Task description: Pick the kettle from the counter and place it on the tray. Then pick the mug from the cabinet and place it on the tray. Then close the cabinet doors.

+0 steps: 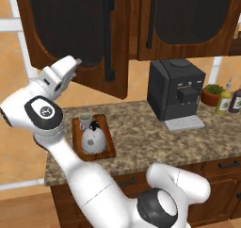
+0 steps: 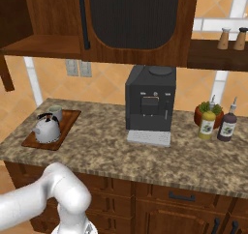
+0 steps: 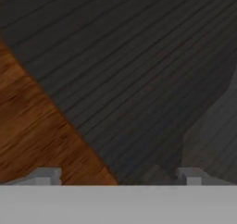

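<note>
The silver-grey kettle [image 1: 93, 138] [image 2: 47, 128] and the pale grey-green mug [image 1: 85, 121] [image 2: 55, 112] both stand on the reddish-brown tray [image 1: 107, 147] [image 2: 30, 141] at the left end of the granite counter [image 1: 141, 137] [image 2: 126, 155]. The left cabinet door [image 1: 70, 24] hangs partly open, its handle [image 1: 109, 38] towards the middle. Up beside that door my gripper [image 1: 75, 61] [image 3: 118, 177] is open and empty. Its fingertips [image 3: 46, 176] stand wide apart, close to the door's black panel [image 3: 139, 70] and wooden frame [image 3: 32, 126]. The right door [image 1: 197, 15] [image 2: 131, 20] is shut. The cabinet shelf [image 2: 43, 47] lies bare.
A large black coffee machine [image 1: 176, 88] [image 2: 150, 102] stands mid-counter. A red plant pot [image 1: 212, 95] [image 2: 199, 114] and two bottles [image 1: 225, 101] [image 2: 227, 124] stand at the right. Two shakers [image 2: 224, 38] rest on a side shelf. Dark drawers [image 2: 184, 197] run below the counter.
</note>
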